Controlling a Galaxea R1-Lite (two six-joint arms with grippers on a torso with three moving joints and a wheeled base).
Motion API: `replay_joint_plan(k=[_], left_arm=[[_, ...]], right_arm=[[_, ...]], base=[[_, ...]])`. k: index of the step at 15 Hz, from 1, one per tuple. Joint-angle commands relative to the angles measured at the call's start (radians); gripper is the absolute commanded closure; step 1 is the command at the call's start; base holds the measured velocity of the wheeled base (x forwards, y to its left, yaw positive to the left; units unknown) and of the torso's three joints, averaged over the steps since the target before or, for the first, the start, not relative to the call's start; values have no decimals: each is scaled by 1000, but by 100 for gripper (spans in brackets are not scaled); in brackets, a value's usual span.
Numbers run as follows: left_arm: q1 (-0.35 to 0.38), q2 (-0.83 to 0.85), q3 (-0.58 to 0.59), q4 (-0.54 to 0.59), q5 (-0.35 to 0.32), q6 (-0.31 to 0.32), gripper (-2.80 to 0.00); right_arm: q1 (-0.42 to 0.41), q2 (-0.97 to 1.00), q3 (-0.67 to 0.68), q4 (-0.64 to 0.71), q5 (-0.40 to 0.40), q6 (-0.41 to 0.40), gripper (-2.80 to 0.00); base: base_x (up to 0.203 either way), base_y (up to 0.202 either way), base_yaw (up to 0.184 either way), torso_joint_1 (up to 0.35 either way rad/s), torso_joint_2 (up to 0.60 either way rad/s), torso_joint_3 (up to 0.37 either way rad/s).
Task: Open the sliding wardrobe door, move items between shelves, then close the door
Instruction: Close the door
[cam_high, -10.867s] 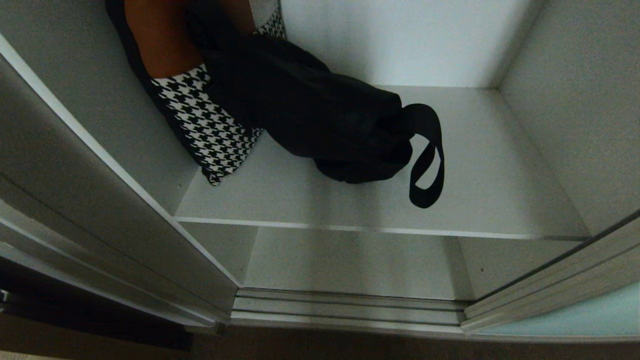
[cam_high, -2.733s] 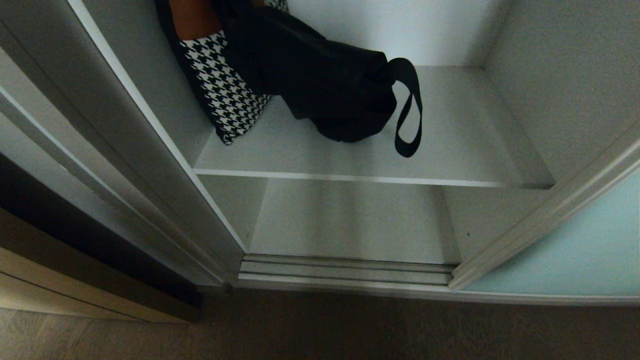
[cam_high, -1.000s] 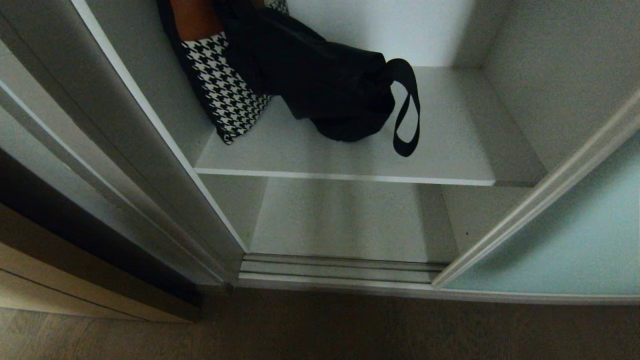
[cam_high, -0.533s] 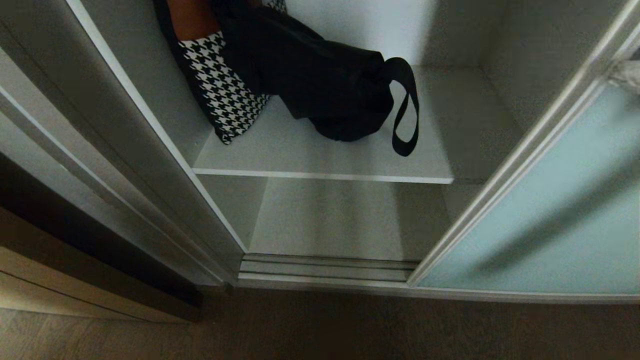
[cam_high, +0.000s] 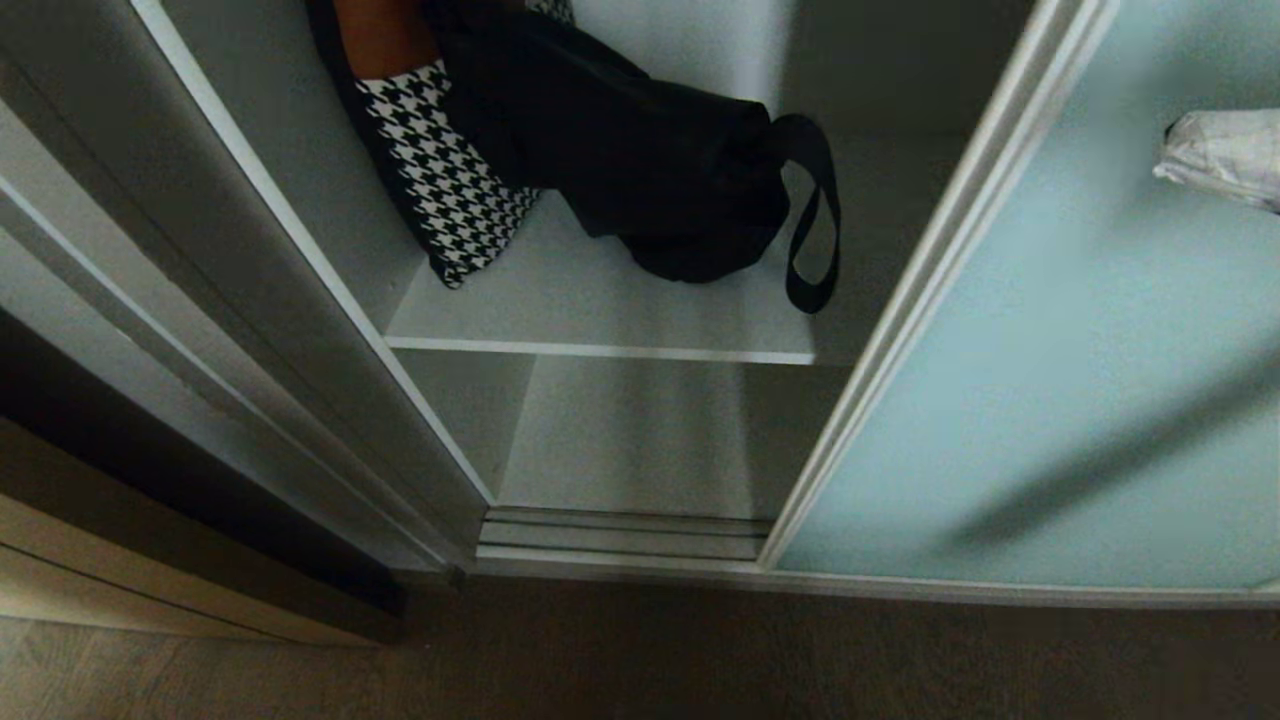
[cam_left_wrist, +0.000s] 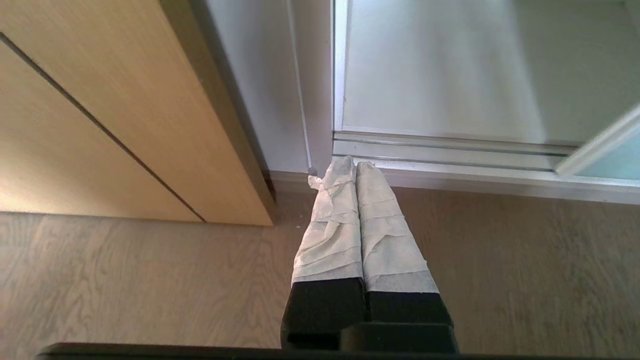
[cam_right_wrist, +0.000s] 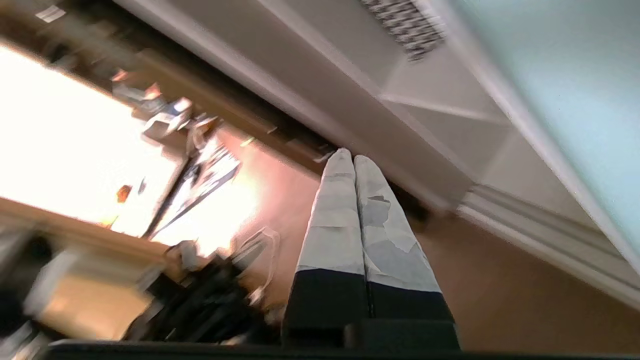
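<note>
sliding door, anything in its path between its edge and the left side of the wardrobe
Nothing visible does. The track ahead of the sliding wardrobe door lies bare, and the black bag and its strap loop sit back on the shelf, behind the track.

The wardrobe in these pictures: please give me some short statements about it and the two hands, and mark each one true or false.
1. The sliding wardrobe door covers the right part of the opening. True.
2. The black bag lies on the floor. False: it rests on the upper shelf, its strap loop hanging over the shelf's front edge.
3. The houndstooth piece sits left of the bag. True.
4. The left hand is open. False: its wrapped fingers are pressed together, pointing at the floor by the door track.
5. The right hand holds the bag. False: it is shut on nothing.
6. The lower shelf is in view beneath. True.
</note>
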Motion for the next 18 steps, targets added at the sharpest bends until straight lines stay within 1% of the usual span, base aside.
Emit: replay_joint_plan(k=[1,6,11,13,15,18], left_arm=[[-1,0,0,-1,0,0,0],[-1,2,0,-1,0,0,0],[-1,2,0,-1,0,0,0],[-1,2,0,-1,0,0,0],[-1,2,1,-1,0,0,0],[-1,2,0,-1,0,0,0]], right_arm=[[48,-85,22,2,9,3,0],[56,-237,55,9,9,4,0],[38,-294,76,8,-4,6,0],[-4,-314,78,12,-30,-1,0],[-76,-318,73,13,-59,-9,0],[-228,-326,70,14,-68,-15,0]], base=[[0,0,0,0,0,0],[0,0,0,0,0,0],[0,0,0,0,0,0],[0,0,0,0,0,0],[0,0,0,0,0,0],[0,0,0,0,0,0]])
